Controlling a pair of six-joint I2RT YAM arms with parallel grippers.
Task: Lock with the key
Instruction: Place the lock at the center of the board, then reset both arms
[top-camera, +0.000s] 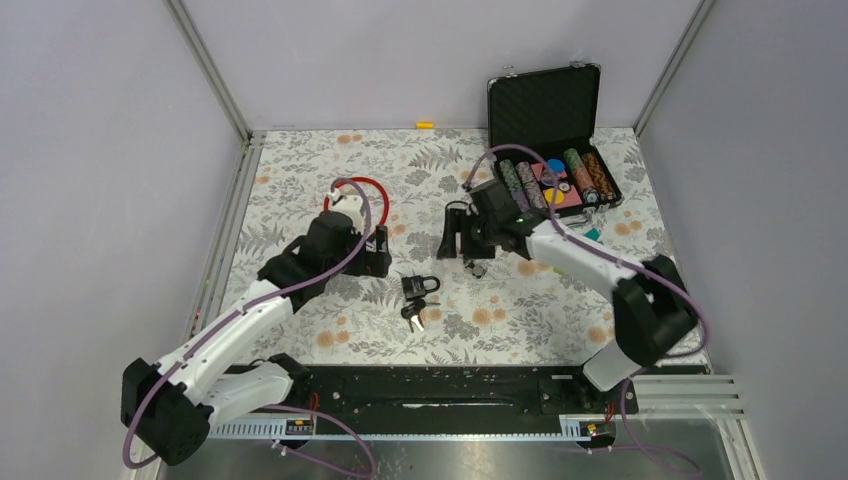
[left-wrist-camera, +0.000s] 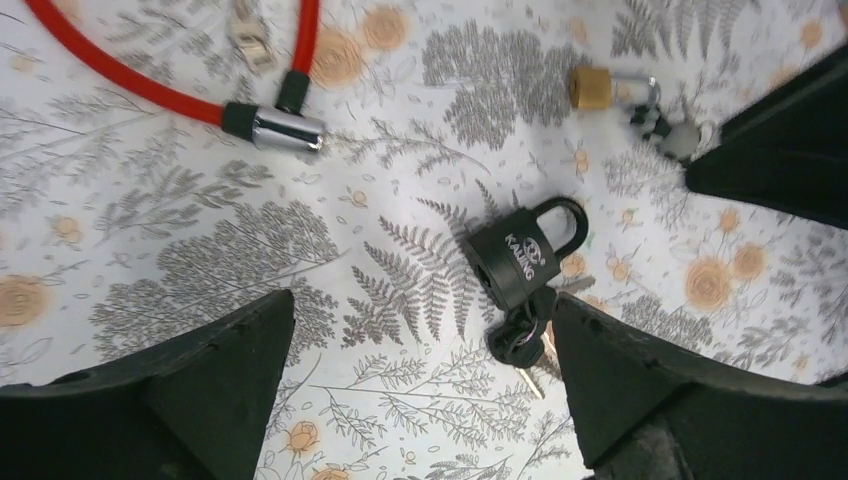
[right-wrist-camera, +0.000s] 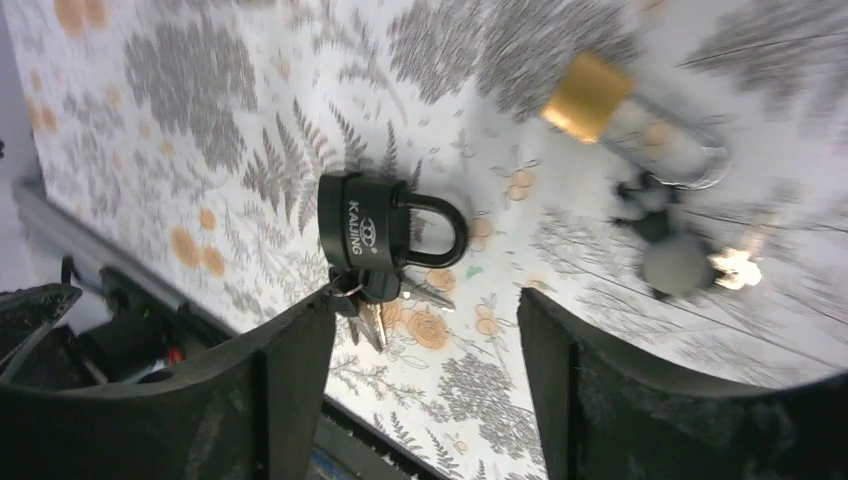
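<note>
Left gripper (left-wrist-camera: 420, 312) released: fingers (left-wrist-camera: 200, 390) spread wide, only bare cloth between them, well above the table. Just their dark inner faces in the wrist view, everything else cut off by the frame. Right gripper (right-wrist-camera: 425, 300) likewise unclenched and holding nothing, its tips apart above the floral tablecloth (top-camera: 300, 160).

Between the two grippers, a little nearer the bases, flat on the cloth and touched by neither: the black padlock (top-camera: 421, 283), shackle apparently closed. Touching its base, a bunch of keys (top-camera: 413, 316). Key in the keyhole or not: impossible to tell, the joint hidden under the black key heads. Part of the bunch also covered by a finger in the right wrist view.

Farther right, a brass padlock (right-wrist-camera: 588, 95) with its own keys, blurred, and mostly hidden beneath the right gripper from above.

Behind the left gripper, a red cable lock (top-camera: 365, 188), loop partly masked by the arm.

At the far right corner, an open black case (top-camera: 545, 105), lid upright. Inside, rows of poker chips (top-camera: 580, 172) and a few loose coloured discs, near-left part crossed by the right arm's cable.
</note>
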